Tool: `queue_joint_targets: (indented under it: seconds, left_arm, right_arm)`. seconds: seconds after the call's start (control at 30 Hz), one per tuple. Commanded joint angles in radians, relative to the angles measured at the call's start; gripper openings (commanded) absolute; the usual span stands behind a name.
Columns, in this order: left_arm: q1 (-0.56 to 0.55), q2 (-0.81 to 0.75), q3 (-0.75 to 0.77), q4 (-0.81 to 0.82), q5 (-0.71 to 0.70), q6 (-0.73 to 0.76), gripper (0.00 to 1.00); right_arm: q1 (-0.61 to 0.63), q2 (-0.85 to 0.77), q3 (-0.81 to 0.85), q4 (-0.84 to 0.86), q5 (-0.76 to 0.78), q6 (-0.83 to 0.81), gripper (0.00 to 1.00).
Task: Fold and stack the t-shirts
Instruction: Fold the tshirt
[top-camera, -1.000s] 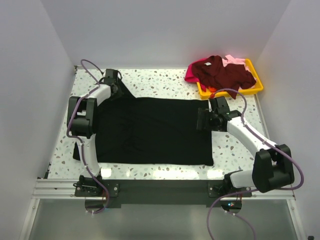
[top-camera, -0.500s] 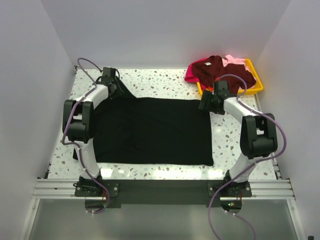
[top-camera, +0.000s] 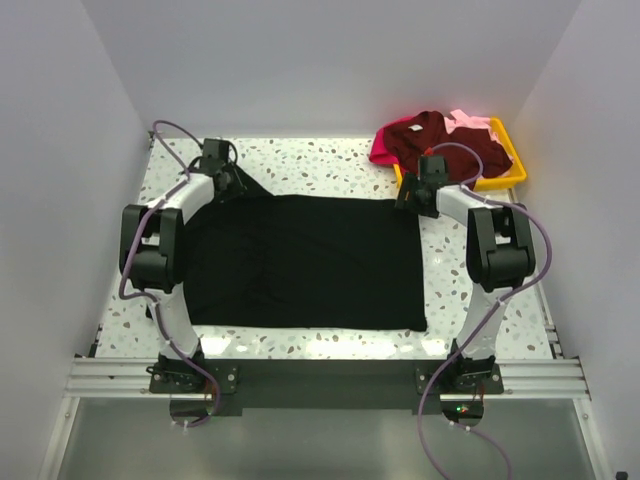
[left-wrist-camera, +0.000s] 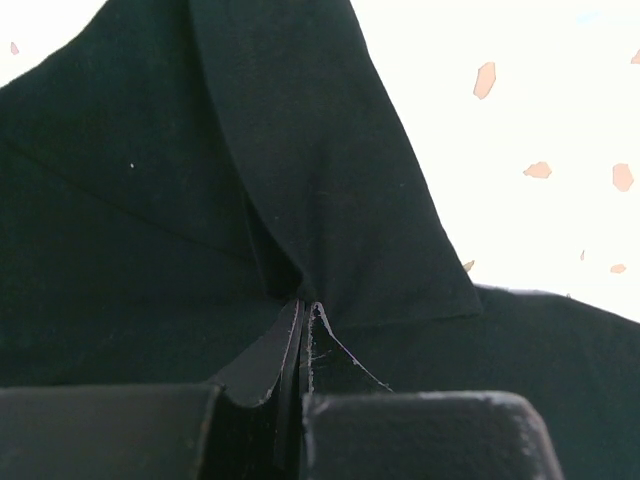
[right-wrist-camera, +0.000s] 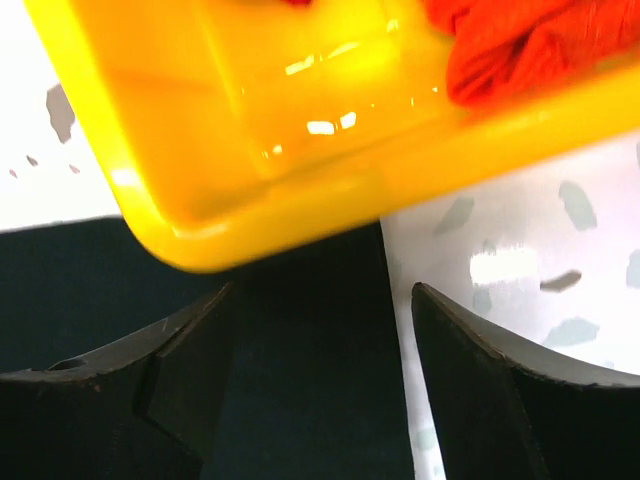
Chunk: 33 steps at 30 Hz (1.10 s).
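A large black t-shirt (top-camera: 300, 260) lies spread flat on the speckled table. My left gripper (top-camera: 230, 182) sits at the shirt's far left corner. In the left wrist view it (left-wrist-camera: 303, 308) is shut on a fold of the black cloth (left-wrist-camera: 330, 200). My right gripper (top-camera: 411, 198) is at the shirt's far right corner. In the right wrist view it (right-wrist-camera: 325, 300) is open, its jaws astride the black shirt's edge (right-wrist-camera: 300, 400), with nothing pinched. A maroon t-shirt (top-camera: 440, 140), a magenta one (top-camera: 382, 150) and a pale pink one (top-camera: 470, 122) lie heaped at the back right.
The heap sits in a yellow tray (top-camera: 512, 176) at the far right corner. Its rim (right-wrist-camera: 200, 150) is right in front of my right fingertips, with red-orange cloth (right-wrist-camera: 520, 40) inside it. White walls close in the table on three sides.
My right arm has swung from the shirt's right edge up to its far right corner beside the tray, its jaws narrowing. My left gripper drew the held corner slightly up and left.
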<state>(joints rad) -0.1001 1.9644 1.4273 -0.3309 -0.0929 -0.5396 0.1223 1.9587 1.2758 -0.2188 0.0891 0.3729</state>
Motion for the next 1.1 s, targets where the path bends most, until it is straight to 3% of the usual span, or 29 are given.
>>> queue_joint_targets:
  seconds: [0.0, 0.4, 0.5, 0.63, 0.67, 1.07]
  left_arm:
    - [0.005, -0.084, -0.019, 0.018, 0.025, -0.006, 0.0]
    - [-0.001, -0.137, -0.114, 0.038, 0.055, -0.013, 0.0]
    - [-0.006, -0.16, -0.145, 0.044, 0.055, -0.013, 0.0]
    - [-0.015, -0.197, -0.195, 0.05, 0.045, -0.019, 0.0]
    - [-0.016, -0.206, -0.202, 0.052, 0.044, -0.02, 0.0]
    - [-0.052, -0.383, -0.347, 0.041, 0.002, -0.049, 0.0]
  right_arm:
    - [-0.004, 0.032, 0.079, 0.056, 0.043, 0.015, 0.72]
    - [-0.003, 0.127, 0.2, -0.022, 0.052, 0.014, 0.42]
    - [-0.003, 0.137, 0.212, -0.037, 0.043, 0.012, 0.3]
    - [-0.003, 0.118, 0.191, -0.031, 0.044, 0.011, 0.02]
    - [-0.003, 0.112, 0.175, -0.021, 0.043, 0.009, 0.0]
    - [0.004, -0.136, -0.049, 0.056, -0.028, -0.003, 0.0]
